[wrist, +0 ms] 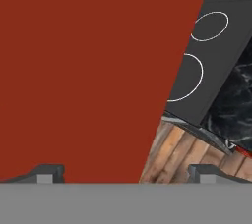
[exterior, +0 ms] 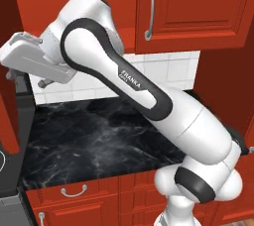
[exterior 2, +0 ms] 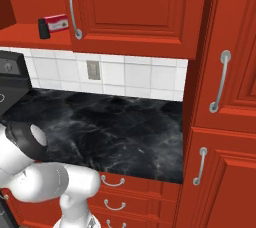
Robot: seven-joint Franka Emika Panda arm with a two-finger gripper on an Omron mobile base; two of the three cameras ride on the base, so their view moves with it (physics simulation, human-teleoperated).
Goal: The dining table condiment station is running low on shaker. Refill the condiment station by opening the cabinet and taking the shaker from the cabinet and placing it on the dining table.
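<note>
The red wall cabinet (exterior 2: 140,7) stands open on its left side. On its shelf (exterior 2: 20,36) a small black shaker (exterior 2: 55,23) stands upright next to a red and white box. The right door (exterior: 193,7) is closed, with a long silver handle (exterior: 149,9). My arm reaches up and left, and its white hand (exterior: 22,54) is beside the swung-out door (exterior: 9,116). In the hand view my gripper (wrist: 129,175) is open and holds nothing, facing the flat red door face (wrist: 88,70) close up. The dining table is out of view.
A black marble worktop (exterior 2: 115,127) backed by white tiles (exterior 2: 135,77) lies below the cabinet. A black stove (wrist: 206,56) with ring marks sits to its left. Red drawers (exterior 2: 130,192) run under the worktop, and a tall red cabinet (exterior 2: 225,97) stands at the right.
</note>
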